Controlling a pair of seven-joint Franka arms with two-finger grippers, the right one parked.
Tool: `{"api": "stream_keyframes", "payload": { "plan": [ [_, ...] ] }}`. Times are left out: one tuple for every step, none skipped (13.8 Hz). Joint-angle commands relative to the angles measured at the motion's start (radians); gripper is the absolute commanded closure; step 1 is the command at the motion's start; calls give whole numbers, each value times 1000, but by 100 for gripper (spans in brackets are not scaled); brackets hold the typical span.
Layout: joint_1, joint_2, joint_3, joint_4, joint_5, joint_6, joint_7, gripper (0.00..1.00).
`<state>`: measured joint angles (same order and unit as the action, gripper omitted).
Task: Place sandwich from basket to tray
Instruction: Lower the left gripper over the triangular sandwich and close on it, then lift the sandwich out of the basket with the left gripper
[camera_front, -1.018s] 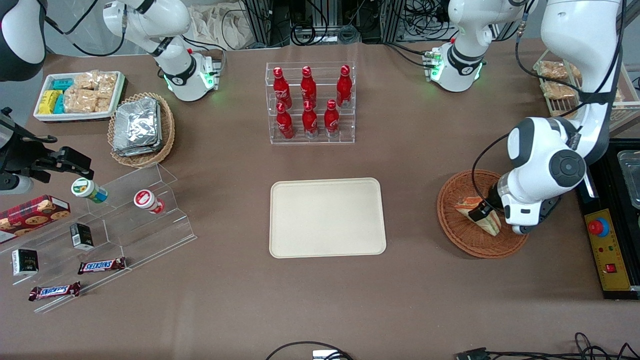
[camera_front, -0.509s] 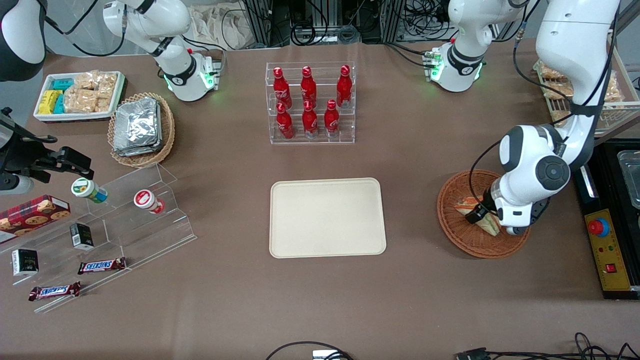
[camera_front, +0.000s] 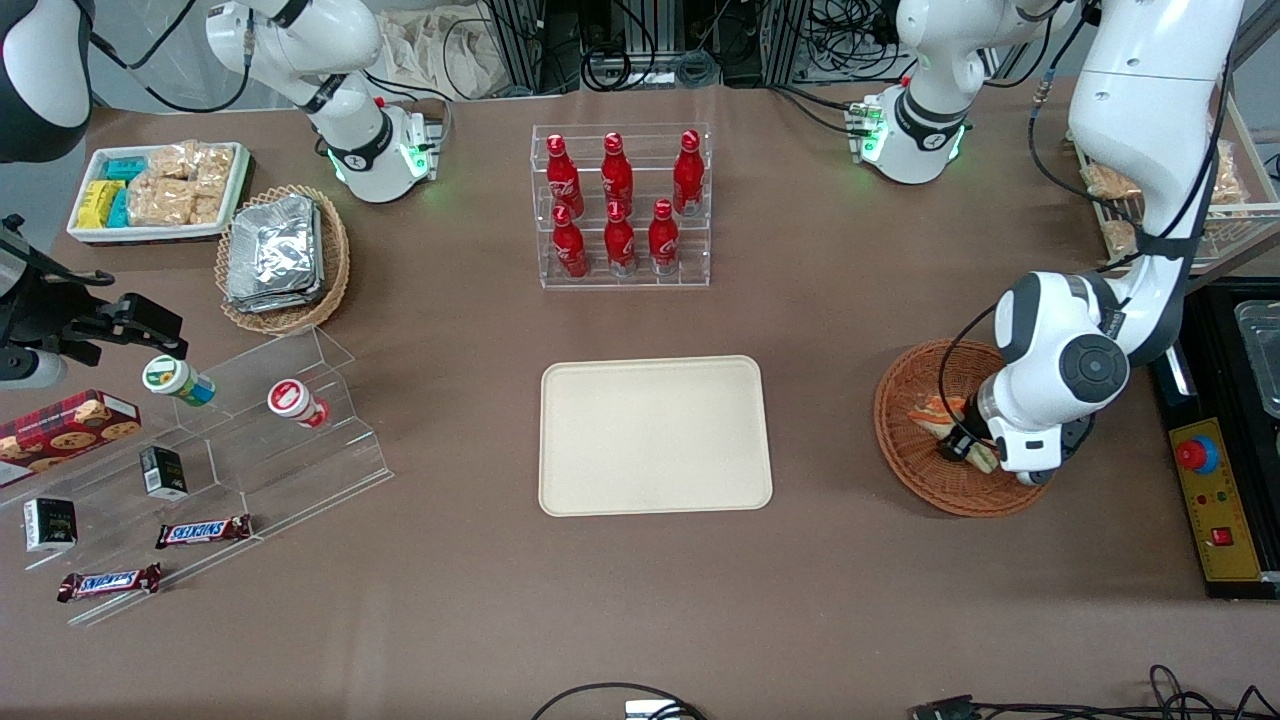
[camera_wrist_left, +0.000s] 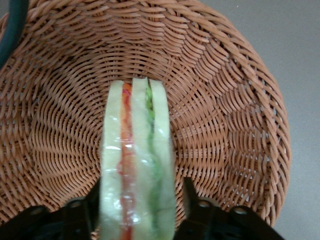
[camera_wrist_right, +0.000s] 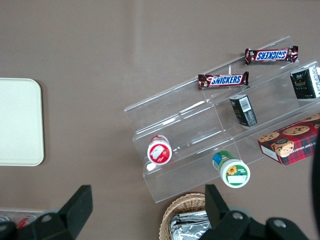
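Observation:
The sandwich, a wrapped wedge of white bread with orange-red and green layers, stands on edge in the reddish-brown wicker basket toward the working arm's end of the table. My left gripper is down in the basket and straddles the sandwich's wide end. In the left wrist view the sandwich sits between the two black fingers, with a strip of basket weave showing between one finger and the bread. The gripper is open. The cream tray lies bare at the table's middle; its corner shows in the right wrist view.
A clear rack of red bottles stands farther from the front camera than the tray. A black control box with a red button lies beside the basket at the table's end. A clear stepped shelf with snacks and a tan basket of foil packets lie toward the parked arm's end.
My gripper has come lower into the basket, so that its fingers now sit on either side of the sandwich. The sandwich has stayed in the basket.

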<state>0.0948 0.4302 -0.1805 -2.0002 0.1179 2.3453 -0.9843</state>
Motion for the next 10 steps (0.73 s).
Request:
{"api": "stream_keyframes", "payload": {
  "plan": [
    [2,-2,-2,18,23,-3,-24,100],
    [3,-8,-2,21,23,-8,-22,100],
    [3,-21,-2,23,23,-11,-22,100],
    [6,-36,-2,29,23,-24,-21,100],
    [9,-50,-2,50,22,-52,-17,100],
    [10,-54,-2,90,20,-108,-8,100],
    [10,-51,-4,148,17,-188,-5,100],
    [6,-48,-7,205,16,-271,-4,100],
    [6,-50,-11,263,8,-352,-4,100],
    [-1,-50,-14,318,3,-416,-4,100]
  ]
}}
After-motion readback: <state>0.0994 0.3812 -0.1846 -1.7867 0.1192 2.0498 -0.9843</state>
